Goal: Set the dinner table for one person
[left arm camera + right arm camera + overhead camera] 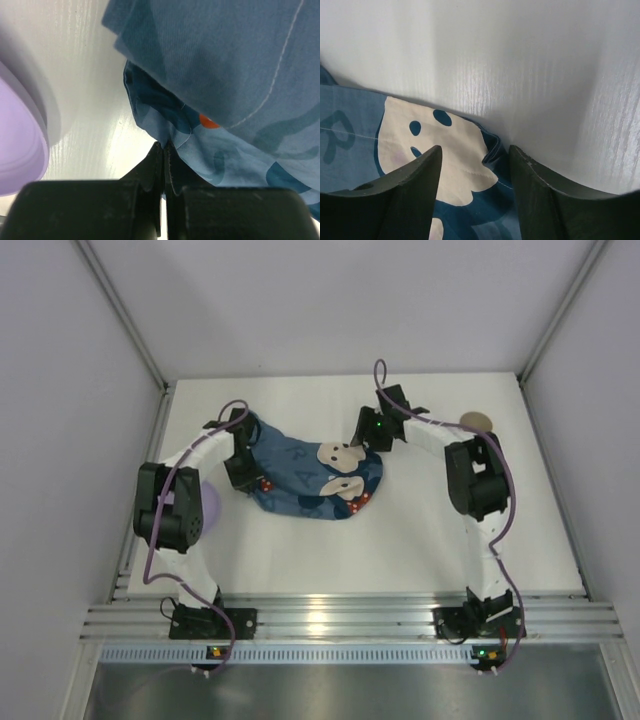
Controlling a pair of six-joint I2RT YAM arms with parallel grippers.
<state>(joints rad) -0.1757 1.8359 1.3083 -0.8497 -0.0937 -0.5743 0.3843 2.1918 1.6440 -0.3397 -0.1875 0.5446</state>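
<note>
Blue placemat point(300, 475) with cream cartoon-mouse faces; lilac plate point(17, 150); plain white table point(430, 540).

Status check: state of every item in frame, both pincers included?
placemat: crumpled, not spread flat, lying on the dinner table
left pincer: shut on the placemat's edge
right pincer: open, fingers either side of the placemat's edge, not gripping
purple dish: on the table beside the left arm, untouched
tan disc: flat, far right, untouched

two arms point(195, 452) w/ white links, black joints, purple cables point(377, 375), green led point(378, 424) on r wrist.
</note>
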